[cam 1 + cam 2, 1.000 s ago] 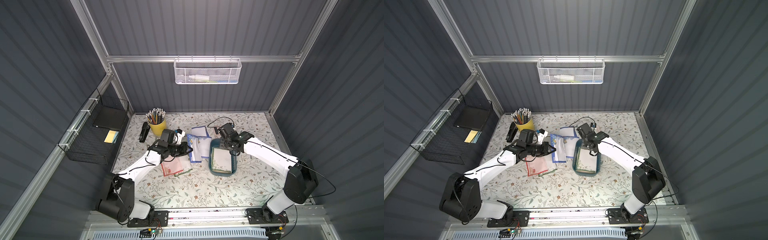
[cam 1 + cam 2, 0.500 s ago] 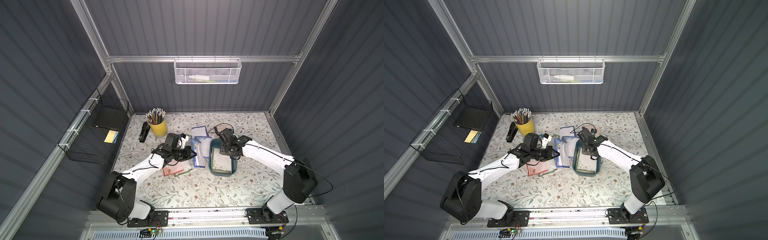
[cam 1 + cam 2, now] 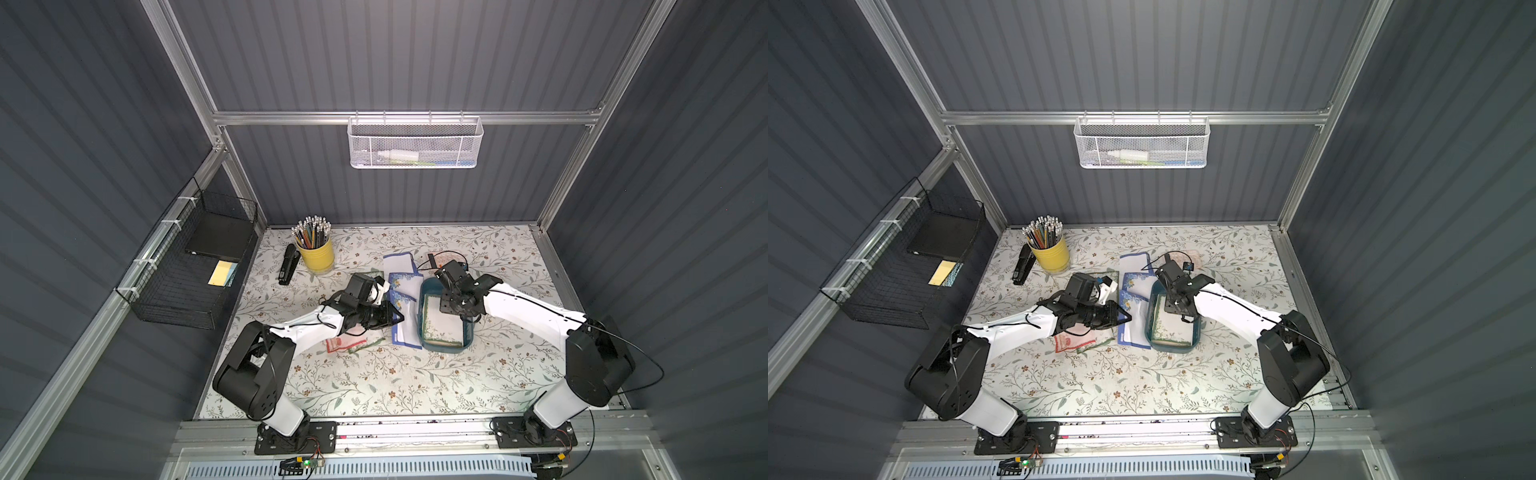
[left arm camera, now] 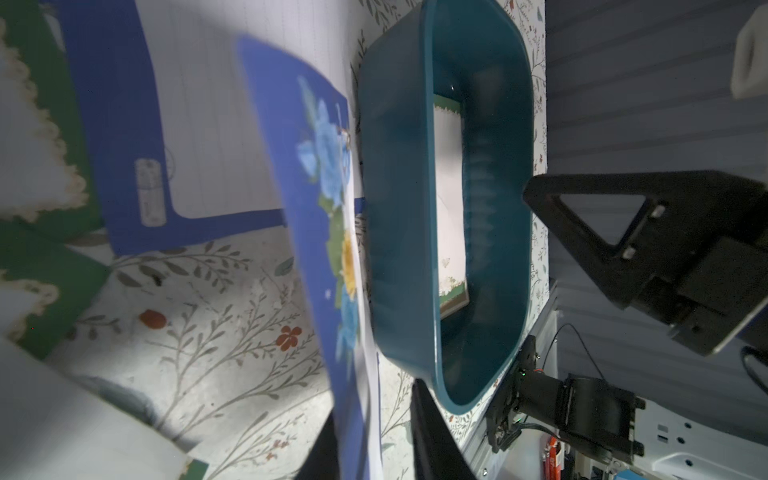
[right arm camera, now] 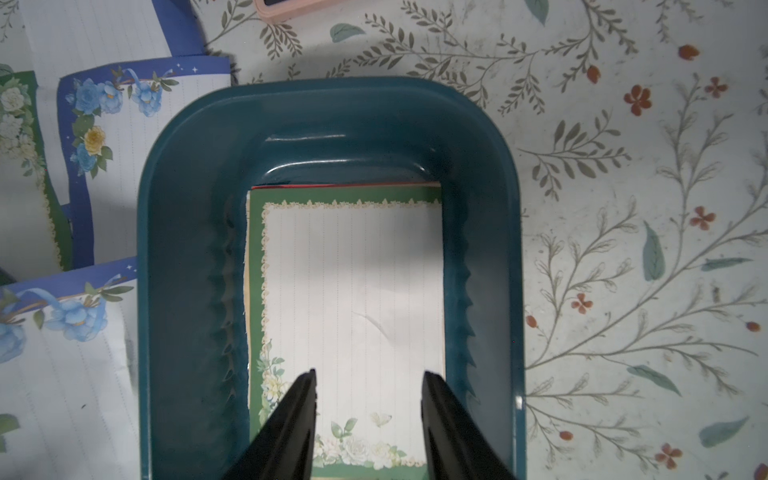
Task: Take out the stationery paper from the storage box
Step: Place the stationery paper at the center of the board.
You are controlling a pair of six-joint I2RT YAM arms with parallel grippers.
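The teal storage box [image 3: 446, 350] [image 3: 1173, 350] [image 5: 187, 249] [image 4: 395, 187] sits mid-table. Inside it lies green-bordered stationery paper [image 5: 353, 291] [image 3: 442, 328], with a red edge showing under it. My right gripper [image 5: 370, 374] [image 3: 467, 316] hovers open over that sheet, inside the box's outline. My left gripper [image 4: 372, 403] [image 3: 399, 318] is just left of the box, jaws apart. A blurred blue-floral sheet [image 4: 320, 208] hangs loosely between its fingers. More blue-bordered sheets [image 3: 401, 266] [image 5: 137, 124] lie on the table left of the box.
A red-bordered sheet [image 3: 343, 343] and a green one [image 3: 368, 343] lie under the left arm. A yellow pencil cup [image 3: 318, 253] and a stapler [image 3: 289, 264] stand at the back left. A pink calculator [image 5: 286, 6] lies behind the box. A black wire basket [image 3: 195, 266] and a white mesh basket [image 3: 415, 143] hang on the walls.
The left gripper carried the blue-floral sheet right, toward the box's left side, then its jaws parted. The right gripper came down lower over the box and opened wider.
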